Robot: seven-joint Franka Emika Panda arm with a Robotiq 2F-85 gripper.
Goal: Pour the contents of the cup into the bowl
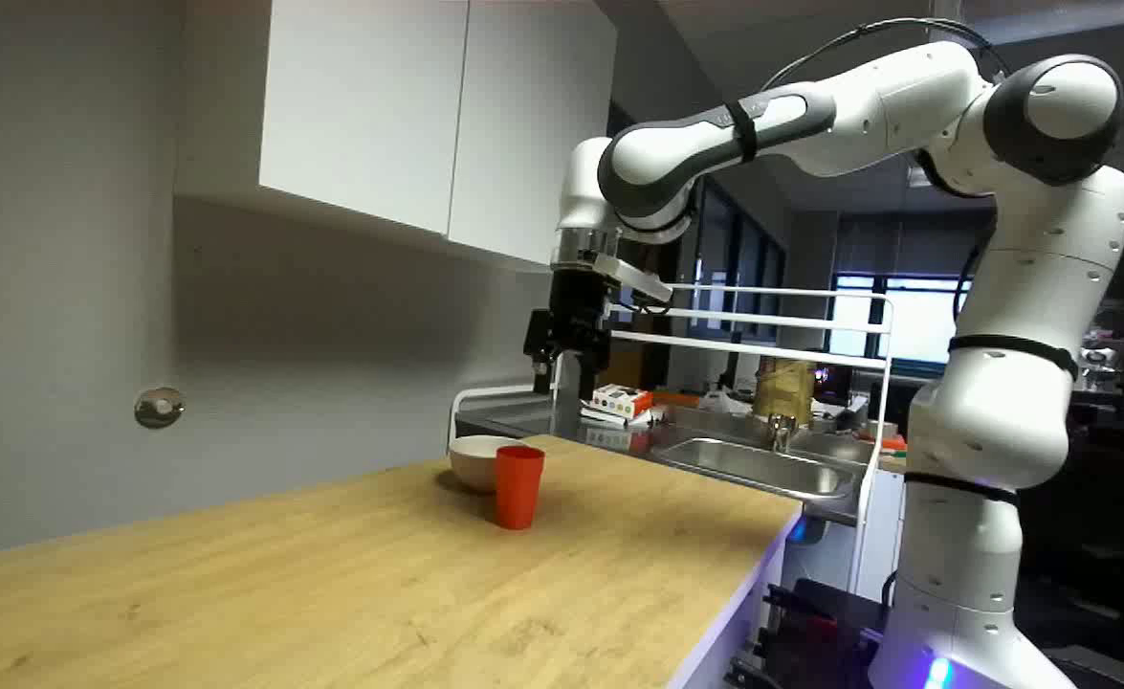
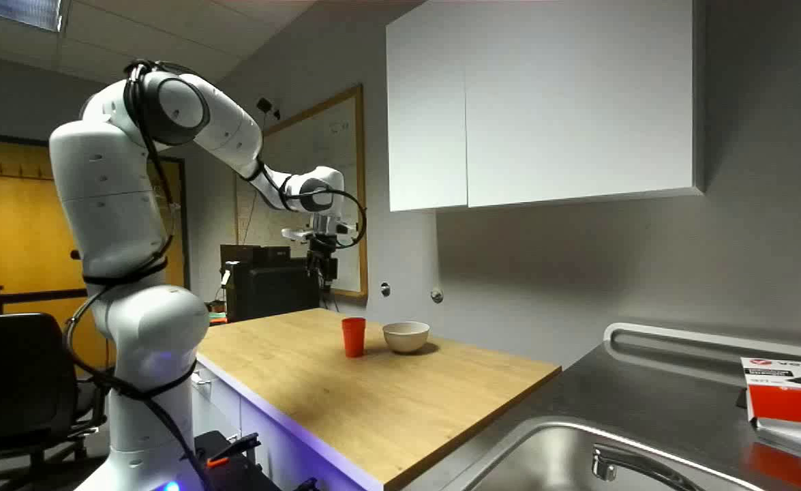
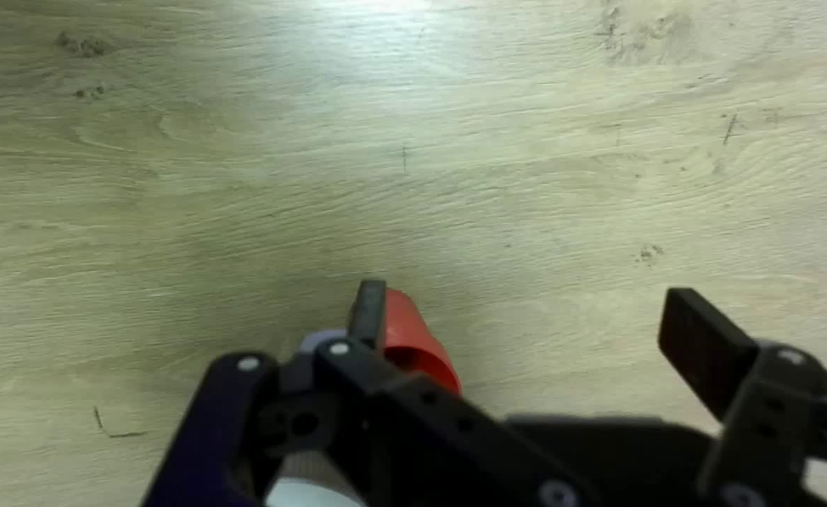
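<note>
The red-orange cup [image 1: 519,490] stands upright on the wooden table, and it also shows in an exterior view [image 2: 354,337]. The off-white bowl [image 1: 473,463] sits close to the cup on the table, and it also shows in an exterior view [image 2: 405,338]. My gripper [image 1: 564,378] is open and empty, pointing down well above the tabletop, also visible in an exterior view [image 2: 323,278]. In the wrist view my gripper [image 3: 529,324] has its fingers wide apart. The left finger partly hides the cup [image 3: 410,325]. Only the bowl's edge [image 3: 307,493] shows at the bottom. The cup's contents cannot be made out.
The wooden table [image 1: 332,574] runs along a grey wall. White cabinets [image 1: 361,105] hang above its back side. A white rail frame [image 1: 762,356] stands at the table's end, with a sink [image 1: 762,464] and a box [image 1: 622,400] beyond.
</note>
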